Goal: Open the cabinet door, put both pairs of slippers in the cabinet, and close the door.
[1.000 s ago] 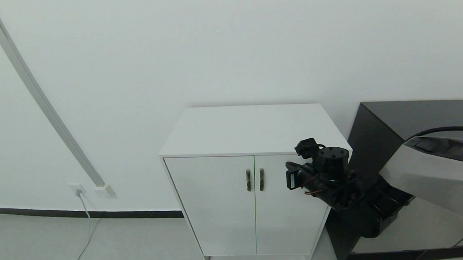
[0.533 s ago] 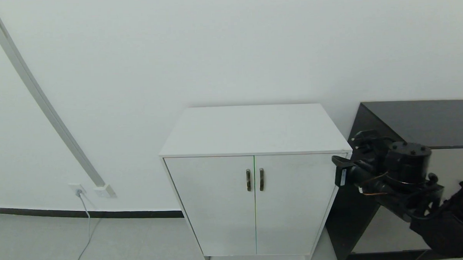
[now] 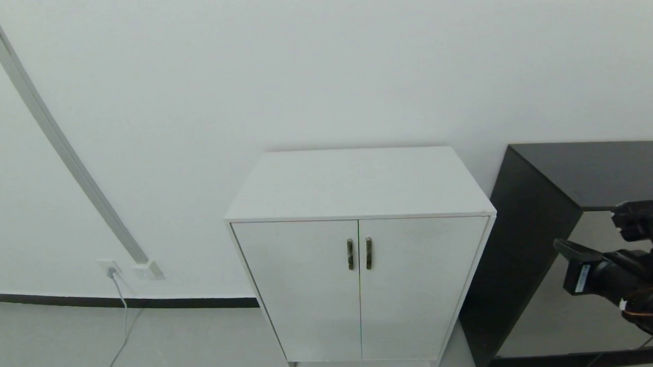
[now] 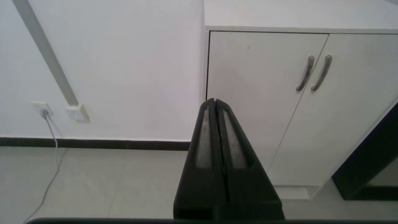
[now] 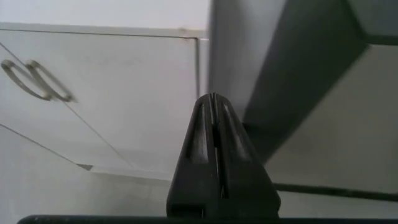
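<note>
At the far left a slanted conduit [image 3: 59,138] is seen on the wall, with two wall plates [image 3: 108,265] at its foot and one cable [image 3: 119,321] hanging from the left plate to the floor. The left gripper [image 4: 214,102] is held low, left of the cabinet [image 3: 353,182] and well apart from it, with its jaws pressed together on nothing.

One white cabinet is counted, set against the wall at the middle. It has two doors, the left door [image 3: 303,287] and the right door [image 3: 417,283], and both are shut. Two dark handles [image 3: 350,254] are mounted side by side at the centre seam. One black unit [image 3: 524,242] is placed just beside the cabinet on the right.

Over the last second the right gripper [image 3: 576,267] has been drawn away from the front of the right door, and it is now found at the far right, before the black unit. Its jaws are closed together and nothing is held. The doors have stayed shut throughout. It is judged that a door step has just been left. Whether the closing is complete or the opening has yet to be made cannot be told, since the inside is hidden.
</note>
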Available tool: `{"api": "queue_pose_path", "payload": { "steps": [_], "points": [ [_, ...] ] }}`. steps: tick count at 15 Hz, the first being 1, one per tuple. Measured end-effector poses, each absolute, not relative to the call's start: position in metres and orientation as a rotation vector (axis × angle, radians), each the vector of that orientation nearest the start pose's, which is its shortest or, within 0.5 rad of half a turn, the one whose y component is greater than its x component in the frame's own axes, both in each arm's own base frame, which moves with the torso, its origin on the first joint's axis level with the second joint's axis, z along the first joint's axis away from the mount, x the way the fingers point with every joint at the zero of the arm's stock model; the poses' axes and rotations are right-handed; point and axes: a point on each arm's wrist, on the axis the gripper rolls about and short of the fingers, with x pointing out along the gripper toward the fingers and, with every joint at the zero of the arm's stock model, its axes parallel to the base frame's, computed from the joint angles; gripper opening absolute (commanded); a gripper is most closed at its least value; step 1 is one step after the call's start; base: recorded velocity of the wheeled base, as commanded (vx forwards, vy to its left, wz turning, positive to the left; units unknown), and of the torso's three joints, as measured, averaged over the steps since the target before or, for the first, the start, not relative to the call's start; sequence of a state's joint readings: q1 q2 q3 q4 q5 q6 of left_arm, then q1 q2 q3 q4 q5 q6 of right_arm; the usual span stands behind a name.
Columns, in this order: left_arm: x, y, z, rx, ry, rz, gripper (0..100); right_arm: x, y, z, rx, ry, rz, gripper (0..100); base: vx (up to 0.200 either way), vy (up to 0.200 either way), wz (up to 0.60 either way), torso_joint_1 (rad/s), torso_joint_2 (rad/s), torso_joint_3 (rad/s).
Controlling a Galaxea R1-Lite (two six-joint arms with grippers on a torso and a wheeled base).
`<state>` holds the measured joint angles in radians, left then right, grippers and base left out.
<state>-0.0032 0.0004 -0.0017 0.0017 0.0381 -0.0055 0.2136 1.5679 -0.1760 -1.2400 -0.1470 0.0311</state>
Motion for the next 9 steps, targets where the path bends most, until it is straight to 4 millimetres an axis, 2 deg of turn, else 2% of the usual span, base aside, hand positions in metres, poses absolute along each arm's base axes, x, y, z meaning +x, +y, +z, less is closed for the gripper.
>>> {"api": "queue_pose_path", "payload": {
  "steps": [5, 9],
  "points": [
    [-0.023, 0.001, 0.076, -0.004, 0.0, 0.035, 0, 0.161, 0.019, 0.119, -0.034, 0.177, -0.011, 0, 0.0, 0.0, 0.0, 0.0, 0.0, 0.0],
    [-0.023, 0.001, 0.076, -0.005, 0.0, 0.035, 0, 0.141, 0.007, 0.121, -0.041, 0.196, -0.071, 0, 0.0, 0.0, 0.0, 0.0, 0.0, 0.0]
  ]
}}
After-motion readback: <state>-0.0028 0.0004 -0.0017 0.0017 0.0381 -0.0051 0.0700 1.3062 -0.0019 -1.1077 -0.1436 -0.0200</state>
